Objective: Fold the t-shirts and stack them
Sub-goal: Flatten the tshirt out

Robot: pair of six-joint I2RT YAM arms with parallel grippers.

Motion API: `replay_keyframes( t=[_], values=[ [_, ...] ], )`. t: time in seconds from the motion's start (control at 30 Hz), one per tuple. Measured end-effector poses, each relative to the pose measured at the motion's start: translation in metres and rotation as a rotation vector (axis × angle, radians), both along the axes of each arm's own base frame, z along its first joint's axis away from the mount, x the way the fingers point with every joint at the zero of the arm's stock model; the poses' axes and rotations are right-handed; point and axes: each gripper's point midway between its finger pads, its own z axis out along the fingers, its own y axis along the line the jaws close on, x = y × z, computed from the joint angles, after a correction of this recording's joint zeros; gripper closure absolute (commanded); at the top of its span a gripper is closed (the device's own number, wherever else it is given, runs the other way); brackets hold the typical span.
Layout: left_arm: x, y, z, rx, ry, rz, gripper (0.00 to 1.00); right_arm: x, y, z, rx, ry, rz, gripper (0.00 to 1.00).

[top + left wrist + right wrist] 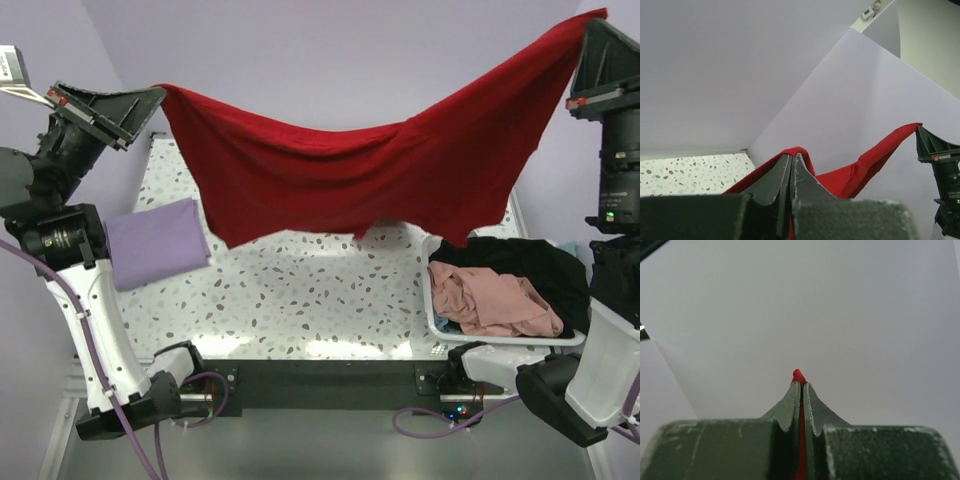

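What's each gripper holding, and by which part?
Both pinch the red t-shirt: left gripper at its left end, right gripper at its right end; it hangs between them.

You have bright, even light: soft shadow beneath the red t-shirt (380,170), pale glare on the tabletop (330,345) in front of it.

It looked like a robotics lab: a speckled table (300,290) was boxed in behind and beside by plain pale panels (350,50), with a left arm (100,335) and right arm (612,345) bolted along its near edge and purple cables (424,430) below it.
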Motion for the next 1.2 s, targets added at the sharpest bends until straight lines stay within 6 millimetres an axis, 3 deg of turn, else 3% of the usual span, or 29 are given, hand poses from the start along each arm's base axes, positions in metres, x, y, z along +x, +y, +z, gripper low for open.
replay_keyframes(
  t=[0.2,0.33,0.43,0.57,0.6,0.67,0.7,0.73,0.77,0.8,0.83,0.87,0.93,1.0,1.07,1.13,1.17,1.2],
  values=[
    [-0.009,0.003,0.011,-0.008,0.03,0.065,1.0,-0.023,-0.002,0.022,0.031,-0.078,0.033,1.0],
    [0.004,0.013,-0.007,-0.006,0.096,0.127,1.0,-0.012,0.002,0.019,0.048,-0.075,0.045,1.0],
    [0.028,0.025,-0.053,-0.028,0.189,0.143,1.0,0.019,0.012,0.002,0.041,-0.021,0.046,1.0],
    [0.093,0.05,-0.167,-0.074,0.45,0.147,1.0,0.106,0.037,-0.049,0.001,0.141,0.03,1.0],
    [0.111,0.057,-0.199,-0.079,0.526,0.145,1.0,0.137,0.047,-0.069,-0.015,0.196,0.025,1.0],
    [0.146,0.069,-0.261,-0.088,0.671,0.143,0.89,0.203,0.063,-0.117,-0.049,0.314,0.011,1.0],
    [0.164,0.073,-0.296,-0.075,0.737,0.14,0.71,0.235,0.071,-0.145,-0.066,0.377,0.005,1.0],
    [0.18,0.075,-0.327,-0.052,0.791,0.141,0.63,0.27,0.078,-0.176,-0.079,0.441,0.0,1.0],
    [0.191,0.074,-0.352,-0.042,0.841,0.132,0.57,0.309,0.085,-0.217,-0.094,0.517,-0.003,0.93],
    [0.204,0.072,-0.379,-0.02,0.884,0.122,0.45,0.344,0.09,-0.26,-0.103,0.599,0.0,0.76],
    [0.215,0.068,-0.402,0.005,0.918,0.109,0.39,0.37,0.094,-0.293,-0.107,0.651,0.01,0.54],
    [0.223,0.064,-0.422,0.024,0.95,0.101,0.36,0.399,0.096,-0.343,-0.109,0.738,0.016,0.19],
    [0.234,0.058,-0.446,0.077,0.988,0.091,0.29,0.436,0.093,-0.442,-0.115,0.915,0.033,0.02],
    [0.24,0.053,-0.451,0.148,0.988,0.094,0.27,0.44,0.086,-0.537,-0.115,1.104,0.039,0.01],
    [0.243,0.046,-0.443,0.228,0.956,0.097,0.27,0.414,0.077,-0.609,-0.116,1.292,0.038,0.01],
    [0.244,0.039,-0.435,0.309,0.911,0.104,0.27,0.37,0.068,-0.659,-0.11,1.447,0.04,0.01],
    [0.243,0.037,-0.434,0.342,0.903,0.108,0.27,0.35,0.066,-0.672,-0.117,1.5,0.043,0.02],
    [0.239,0.035,-0.436,0.38,0.905,0.116,0.28,0.341,0.067,-0.667,-0.106,1.502,0.046,0.02]
  ],
)
